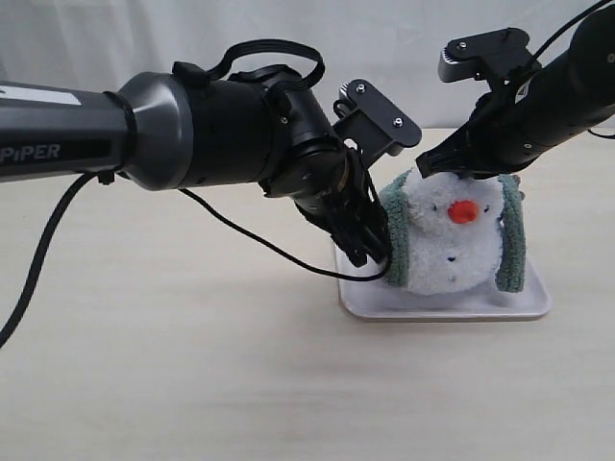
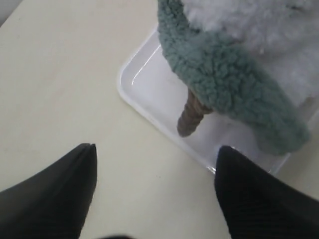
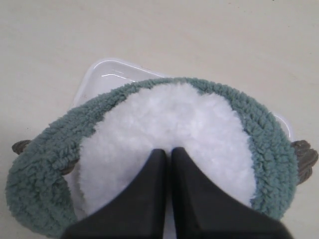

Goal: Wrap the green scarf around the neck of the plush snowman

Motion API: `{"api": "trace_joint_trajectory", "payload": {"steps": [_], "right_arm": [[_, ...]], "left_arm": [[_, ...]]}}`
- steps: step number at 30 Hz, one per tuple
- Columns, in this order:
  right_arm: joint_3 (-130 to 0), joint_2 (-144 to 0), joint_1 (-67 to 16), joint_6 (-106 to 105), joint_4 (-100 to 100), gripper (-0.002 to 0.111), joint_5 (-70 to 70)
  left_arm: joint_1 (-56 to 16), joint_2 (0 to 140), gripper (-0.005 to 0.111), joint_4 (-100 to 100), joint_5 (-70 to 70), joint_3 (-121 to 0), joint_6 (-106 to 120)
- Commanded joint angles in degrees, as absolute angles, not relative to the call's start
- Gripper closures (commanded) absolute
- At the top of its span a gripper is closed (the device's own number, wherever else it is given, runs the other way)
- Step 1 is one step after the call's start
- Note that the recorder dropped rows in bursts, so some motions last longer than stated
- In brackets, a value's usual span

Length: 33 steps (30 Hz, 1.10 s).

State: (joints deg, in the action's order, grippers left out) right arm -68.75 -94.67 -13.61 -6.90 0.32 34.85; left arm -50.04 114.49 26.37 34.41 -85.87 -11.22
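Hanging at the tray's [image 1: 538, 305] left edge, the scarf [image 1: 396, 240] is being faced by the partly open, empty left gripper [image 2: 157, 149]; the closed right gripper [image 3: 169, 152] is being rested on the snowman [image 1: 452, 245].

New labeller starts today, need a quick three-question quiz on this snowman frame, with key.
1. True or false: the left gripper has its jaws closed on the fuzzy sage-green fleece scarf.
2. What does the fluffy white plush snowman sit on? A) folded towel B) shallow white plastic tray C) wooden box
3. Fill in: the right gripper, shut, presses its tips on the snowman's ____.
Key: 1 false, it is open beside the scarf; 2 B; 3 head.
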Motion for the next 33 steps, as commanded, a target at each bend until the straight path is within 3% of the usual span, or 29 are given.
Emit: {"api": "trace_joint_trajectory", "payload": {"steps": [1, 9, 16, 23, 33], "right_arm": [[-68.31, -95.07, -13.44, -6.85, 0.65, 0.104, 36.48], [-68.31, -95.07, -13.44, -6.85, 0.65, 0.104, 36.48], [-68.31, -95.07, -13.44, -6.85, 0.65, 0.104, 36.73], [-68.31, -95.07, -13.44, -6.85, 0.65, 0.104, 37.34], [-68.31, -95.07, -13.44, -6.85, 0.65, 0.104, 37.77]], "left_arm": [[-50.03, 113.14, 0.042, 24.63, 34.55, -84.42, -3.84], [-50.03, 112.51, 0.042, 9.53, 31.25, -79.29, 18.79], [-49.92, 111.8, 0.043, -3.06, 30.82, -79.13, 20.33], [-49.65, 111.58, 0.071, -25.02, 21.24, -78.08, 18.39], [-48.65, 116.98, 0.05, -29.48, 15.63, -78.08, 17.5]]}}
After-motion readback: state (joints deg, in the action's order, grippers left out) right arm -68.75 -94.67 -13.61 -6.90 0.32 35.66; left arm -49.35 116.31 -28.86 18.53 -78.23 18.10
